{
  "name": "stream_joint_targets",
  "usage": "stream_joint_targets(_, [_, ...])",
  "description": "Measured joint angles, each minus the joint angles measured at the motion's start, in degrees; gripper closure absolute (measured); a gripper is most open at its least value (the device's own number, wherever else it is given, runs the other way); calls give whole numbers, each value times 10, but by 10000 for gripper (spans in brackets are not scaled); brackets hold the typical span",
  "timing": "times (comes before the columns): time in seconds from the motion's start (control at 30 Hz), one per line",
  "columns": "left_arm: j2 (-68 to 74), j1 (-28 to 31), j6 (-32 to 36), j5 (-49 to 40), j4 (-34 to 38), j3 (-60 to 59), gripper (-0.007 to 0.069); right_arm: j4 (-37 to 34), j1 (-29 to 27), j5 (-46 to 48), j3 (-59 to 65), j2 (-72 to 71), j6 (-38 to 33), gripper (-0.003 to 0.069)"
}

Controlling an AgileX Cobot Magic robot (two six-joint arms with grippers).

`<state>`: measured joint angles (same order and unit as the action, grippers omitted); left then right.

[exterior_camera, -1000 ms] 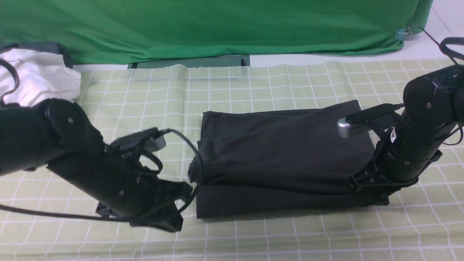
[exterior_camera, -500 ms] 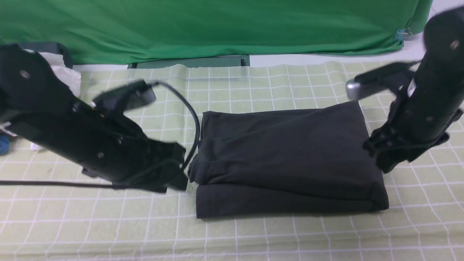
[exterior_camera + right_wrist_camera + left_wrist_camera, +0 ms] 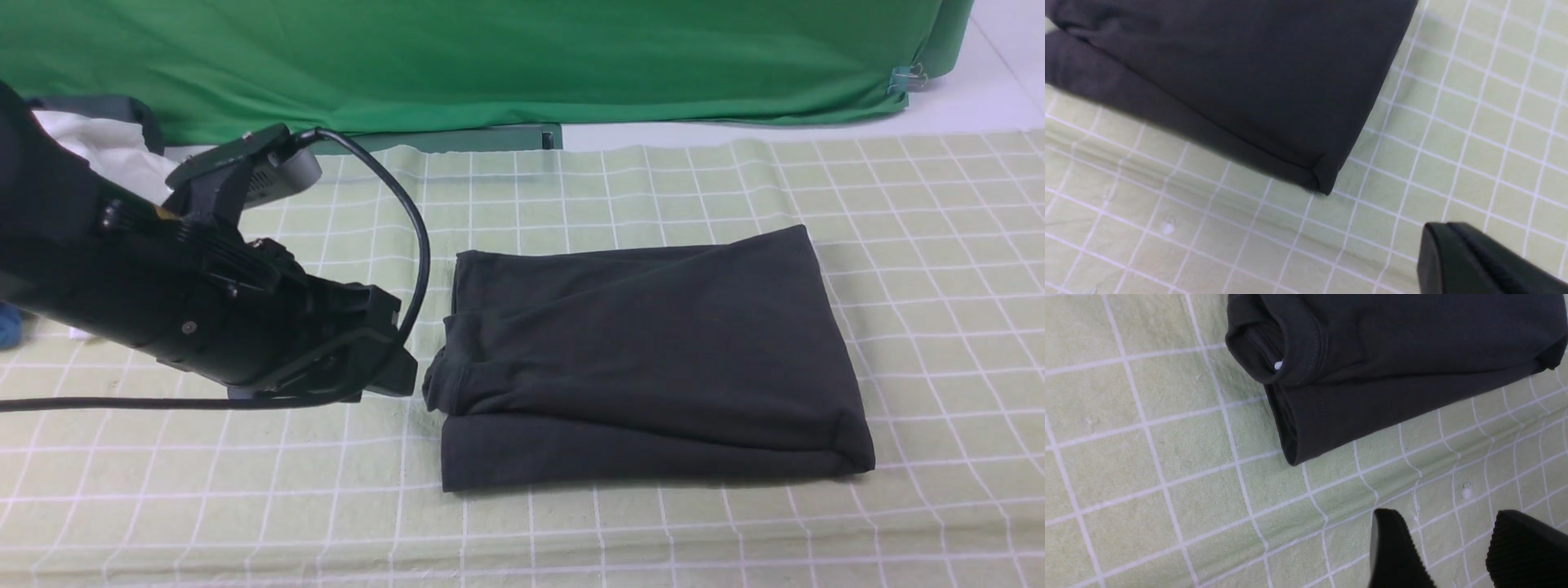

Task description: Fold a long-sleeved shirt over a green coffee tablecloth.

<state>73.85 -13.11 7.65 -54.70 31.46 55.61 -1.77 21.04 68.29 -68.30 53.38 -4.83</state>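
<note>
Right arm has swung out of the front view, its right gripper (image 3: 1453, 253) clenched empty, while the left gripper (image 3: 1453, 555), jaws parted, has drawn back off the folded long-sleeved shirt (image 3: 645, 359) lying mid green coffee tablecloth (image 3: 653, 531), white garment (image 3: 106, 151) and green backdrop (image 3: 490, 65) beyond.

Black left arm (image 3: 163, 302), looped black cable (image 3: 412, 237)
</note>
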Motion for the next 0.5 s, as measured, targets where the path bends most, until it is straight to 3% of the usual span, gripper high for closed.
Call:
stream_joint_targets(0.17, [-1,0,0,16,0,0,295,0,0,-82,106,-182,-1,652])
stream_joint_targets(0.33, [-1,0,1,32,0,0,295,-8,0,-264,270,-322,-1,650])
stream_joint_targets(0.5, [-1,0,2,36,-1,0,305,-8,0,-435,389,-361,0,648])
